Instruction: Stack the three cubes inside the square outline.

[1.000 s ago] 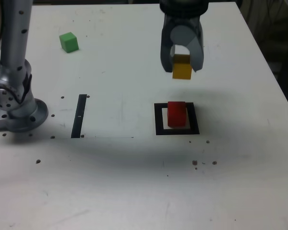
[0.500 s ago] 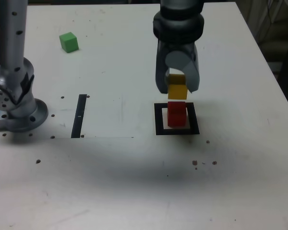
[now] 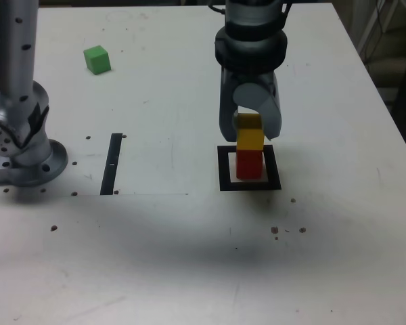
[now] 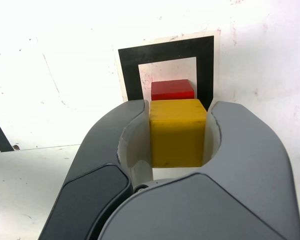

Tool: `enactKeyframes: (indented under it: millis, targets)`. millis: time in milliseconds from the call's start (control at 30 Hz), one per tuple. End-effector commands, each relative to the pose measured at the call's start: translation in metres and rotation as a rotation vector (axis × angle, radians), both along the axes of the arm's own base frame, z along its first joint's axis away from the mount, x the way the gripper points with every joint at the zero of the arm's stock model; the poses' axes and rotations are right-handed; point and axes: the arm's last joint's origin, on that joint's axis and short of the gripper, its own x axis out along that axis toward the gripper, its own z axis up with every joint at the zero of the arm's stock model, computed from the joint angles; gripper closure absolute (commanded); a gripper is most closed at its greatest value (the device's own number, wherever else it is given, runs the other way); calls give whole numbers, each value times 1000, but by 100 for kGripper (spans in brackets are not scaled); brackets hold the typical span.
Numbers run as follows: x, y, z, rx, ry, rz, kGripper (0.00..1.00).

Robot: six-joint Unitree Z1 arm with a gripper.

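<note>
My gripper (image 3: pixel 250 133) is shut on the yellow cube (image 3: pixel 250 138), which rests on or just above the red cube (image 3: pixel 250 164); whether they touch I cannot tell. The red cube stands inside the black square outline (image 3: pixel 223 169). In the wrist view the yellow cube (image 4: pixel 177 132) is clamped between both fingers (image 4: pixel 115 145), with the red cube (image 4: pixel 172 90) showing just beyond it inside the square outline (image 4: pixel 127 65). The green cube (image 3: pixel 97 59) sits alone at the far left of the exterior view.
The arm's grey base (image 3: pixel 24 145) stands at the exterior view's left edge. A thin black strip (image 3: pixel 111 164) lies on the white table (image 3: pixel 162 257) between the base and the outline. The table's right edge (image 3: pixel 392 122) runs well to the right of the outline.
The gripper has come down with the yellow cube, from hovering beyond the outline to directly over the red cube, close to its top.
</note>
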Motion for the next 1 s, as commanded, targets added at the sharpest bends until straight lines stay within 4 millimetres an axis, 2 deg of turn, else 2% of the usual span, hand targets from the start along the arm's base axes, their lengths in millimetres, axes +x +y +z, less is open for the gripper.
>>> enactKeyframes:
  millis: [0,400,467,600,667,733,967]
  targets:
    - [1,-1,-3,-3,4,1,68]
    - [4,-2,-13,-12,10,0,67]
    - [4,-2,-15,-13,12,0,56]
    - [3,-2,-18,-13,14,-1,17]
    - [3,-2,-18,-13,14,-1,4]
    - [3,-2,-18,-12,13,-1,1]
    - [-1,-1,-15,-7,5,-1,1]
